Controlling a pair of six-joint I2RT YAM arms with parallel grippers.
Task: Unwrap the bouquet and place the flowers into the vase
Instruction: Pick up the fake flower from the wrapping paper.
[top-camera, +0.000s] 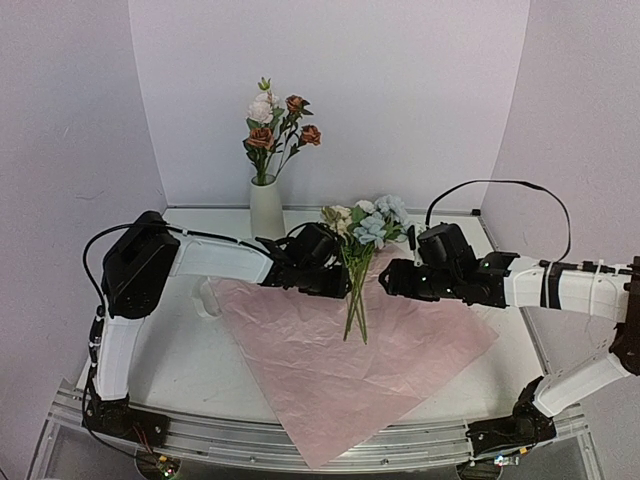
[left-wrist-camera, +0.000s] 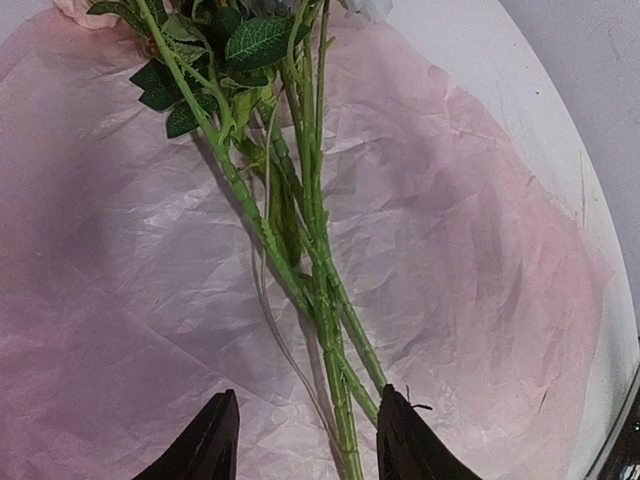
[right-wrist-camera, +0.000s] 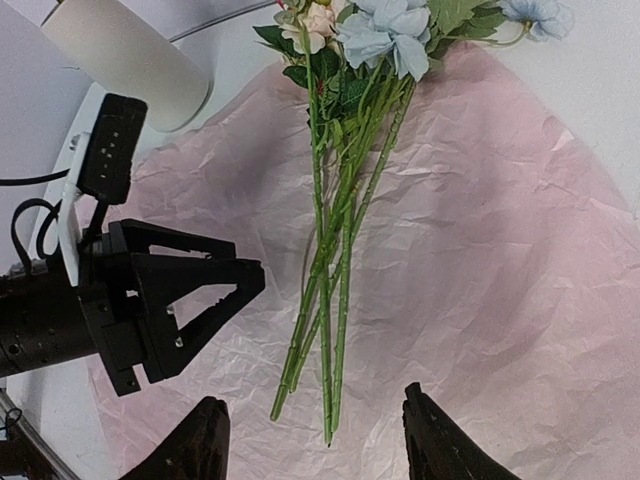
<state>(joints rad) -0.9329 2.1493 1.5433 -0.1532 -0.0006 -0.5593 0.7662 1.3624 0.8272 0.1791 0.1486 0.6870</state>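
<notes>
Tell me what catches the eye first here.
A loose bunch of flowers lies on a crinkled pink paper sheet spread mid-table, with the left gripper and right gripper open on either side of its stems. Behind, a white vase already holds several roses.

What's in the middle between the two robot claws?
The flowers, their green stems lying on the pink paper. The top view shows them between the left claw and the right claw.
</notes>
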